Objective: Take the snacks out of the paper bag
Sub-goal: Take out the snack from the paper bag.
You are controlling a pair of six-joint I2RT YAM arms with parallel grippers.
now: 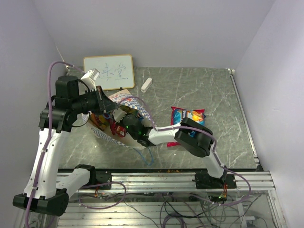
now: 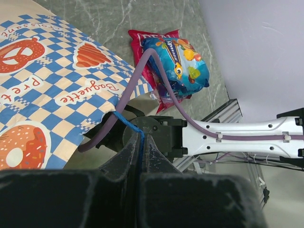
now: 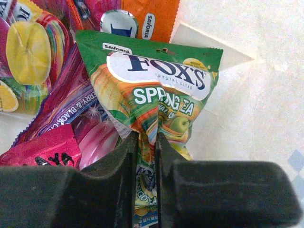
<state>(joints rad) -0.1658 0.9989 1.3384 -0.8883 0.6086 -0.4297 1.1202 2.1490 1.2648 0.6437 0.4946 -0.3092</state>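
Observation:
The cream paper bag (image 1: 124, 100) with blue-and-white checked sides (image 2: 57, 90) lies at the table's left. My left gripper (image 2: 139, 142) is shut on its thin blue cord handle (image 2: 129, 122) and holds the mouth up. My right gripper (image 3: 147, 140) reaches inside the bag and is shut on a green-yellow snack packet (image 3: 156, 90). Purple-pink (image 3: 80, 109), orange (image 3: 152, 19) and yellow-fruit (image 3: 26, 52) packets lie beside it inside the bag. On the table a blue packet (image 2: 183, 66) lies on a pink-red one (image 2: 152, 38), right of the bag; both show from above (image 1: 187, 116).
A white framed writing board (image 1: 109, 71) leans at the back left. A small white oblong block (image 1: 146, 84) lies behind the bag. The right arm (image 1: 190, 137) crosses the table's front. A metal rail (image 1: 166, 178) runs along the near edge.

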